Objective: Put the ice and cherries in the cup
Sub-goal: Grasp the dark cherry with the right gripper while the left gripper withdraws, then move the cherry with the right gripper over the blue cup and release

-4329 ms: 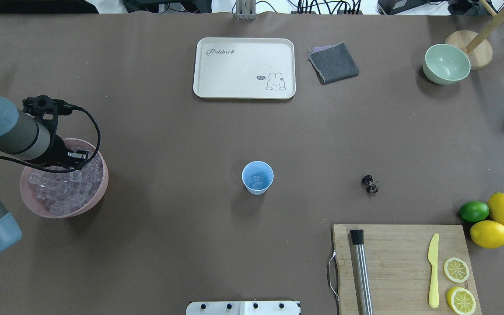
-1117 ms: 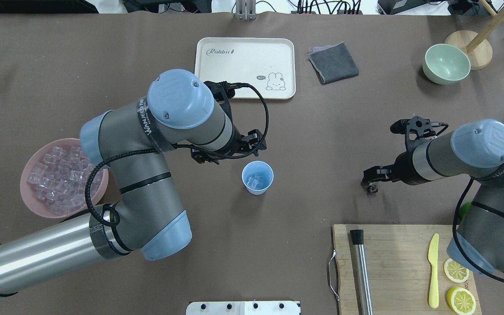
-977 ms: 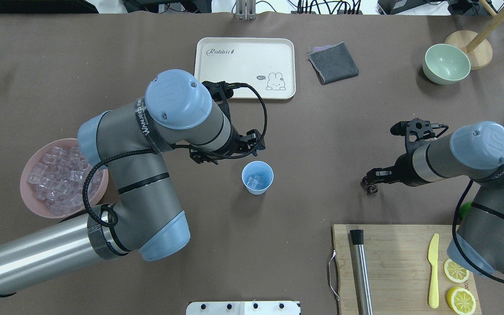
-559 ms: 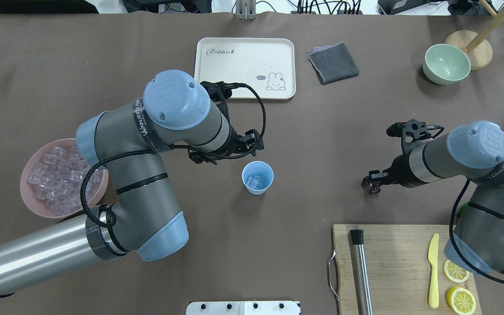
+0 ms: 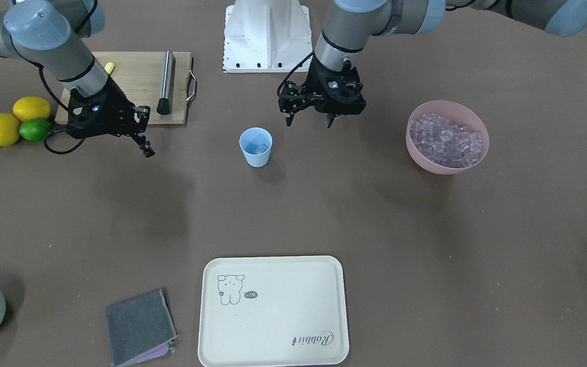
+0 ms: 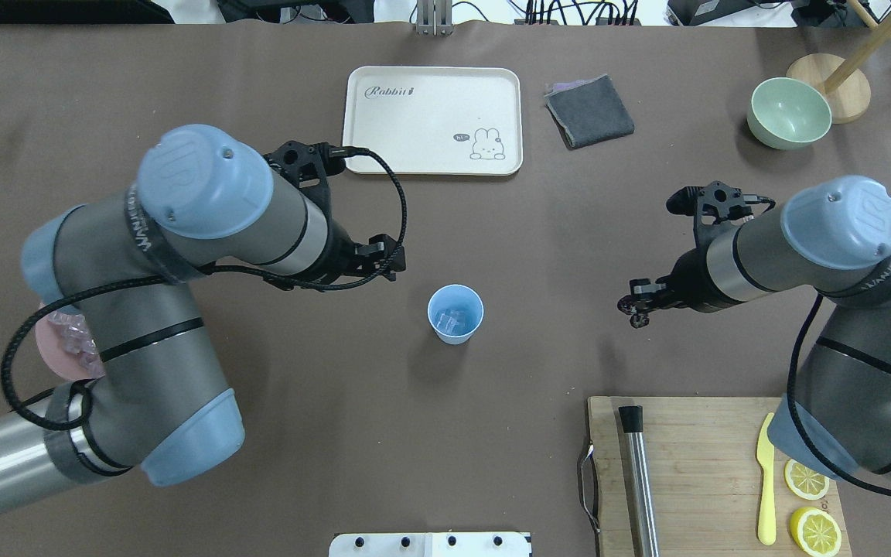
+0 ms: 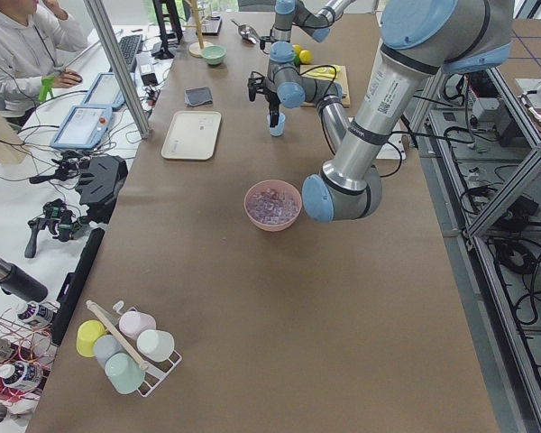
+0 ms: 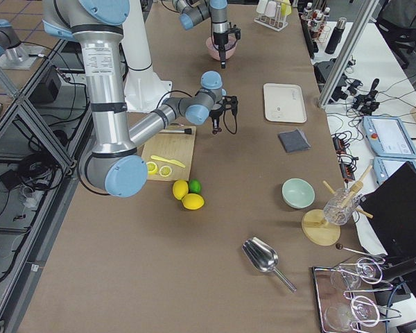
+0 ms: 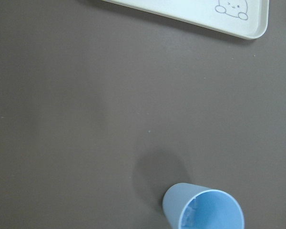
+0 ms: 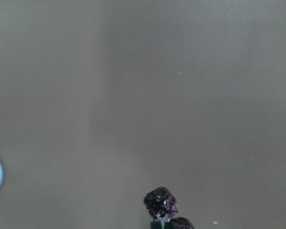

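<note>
The light-blue cup point(image 6: 455, 313) point(image 5: 256, 147) stands mid-table with a few clear ice cubes point(image 6: 452, 317) inside. More ice point(image 5: 445, 138) fills the pink bowl point(image 5: 426, 164). My left gripper point(image 5: 310, 120) point(image 6: 374, 264) hangs open and empty, a little to the bowl side of the cup. The left wrist view has the cup point(image 9: 203, 210) at its bottom edge. My right gripper point(image 5: 145, 149) point(image 6: 635, 309) is shut on the dark cherries point(image 10: 161, 202) point(image 6: 634, 318), held just above the table, well off to the cup's other side.
A cream tray point(image 6: 384, 139) and grey cloth point(image 6: 589, 111) lie on the far side. A pale green bowl point(image 6: 789, 113) stands far right. Near my right arm sit a cutting board point(image 6: 693, 456) with a metal muddler point(image 6: 638, 480), yellow knife and lemon slices, plus lemons and a lime point(image 5: 33, 129).
My left arm has swung away from over the cup toward the pink bowl. My right gripper closed on the cherries, lifted them off the table and shifted slightly toward the cup.
</note>
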Controlling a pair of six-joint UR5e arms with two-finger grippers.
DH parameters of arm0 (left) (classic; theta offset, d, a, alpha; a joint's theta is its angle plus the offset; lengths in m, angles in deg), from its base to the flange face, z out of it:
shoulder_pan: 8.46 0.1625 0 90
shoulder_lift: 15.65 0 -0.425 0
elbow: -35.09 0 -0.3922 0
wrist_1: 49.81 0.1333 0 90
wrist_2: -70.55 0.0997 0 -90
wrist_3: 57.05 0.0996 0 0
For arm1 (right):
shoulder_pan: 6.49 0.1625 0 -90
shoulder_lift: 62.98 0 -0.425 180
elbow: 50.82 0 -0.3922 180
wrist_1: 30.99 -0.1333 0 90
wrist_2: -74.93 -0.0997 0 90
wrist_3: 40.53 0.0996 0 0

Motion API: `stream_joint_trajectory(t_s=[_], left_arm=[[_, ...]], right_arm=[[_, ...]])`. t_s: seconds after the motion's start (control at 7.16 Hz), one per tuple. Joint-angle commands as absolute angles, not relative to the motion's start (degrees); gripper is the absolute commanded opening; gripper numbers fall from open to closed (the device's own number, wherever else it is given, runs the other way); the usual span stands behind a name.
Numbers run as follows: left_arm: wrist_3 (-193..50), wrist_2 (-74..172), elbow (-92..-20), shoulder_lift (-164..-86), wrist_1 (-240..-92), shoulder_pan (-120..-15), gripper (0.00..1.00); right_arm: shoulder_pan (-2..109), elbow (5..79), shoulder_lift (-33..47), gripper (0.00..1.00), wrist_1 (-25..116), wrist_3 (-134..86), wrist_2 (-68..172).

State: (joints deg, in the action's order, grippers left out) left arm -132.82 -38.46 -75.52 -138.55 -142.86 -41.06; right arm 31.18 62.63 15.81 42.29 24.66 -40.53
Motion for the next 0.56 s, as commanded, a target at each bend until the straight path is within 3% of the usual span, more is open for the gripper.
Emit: stream_joint_trajectory(t_s=[0.0, 0.42], left_arm=[[-129.30, -38.61, -80.83, -131.95, -142.54, -41.86, 0.95], [-123.77, -38.70, -80.67, -128.77, -142.80, -42.21, 0.95]], right_arm=[[28.85, 64.49, 3.51, 0.00, 52.31, 34.05, -39.25], [20.25, 63.88, -4.51, 0.00, 57.93, 39.53, -28.72]])
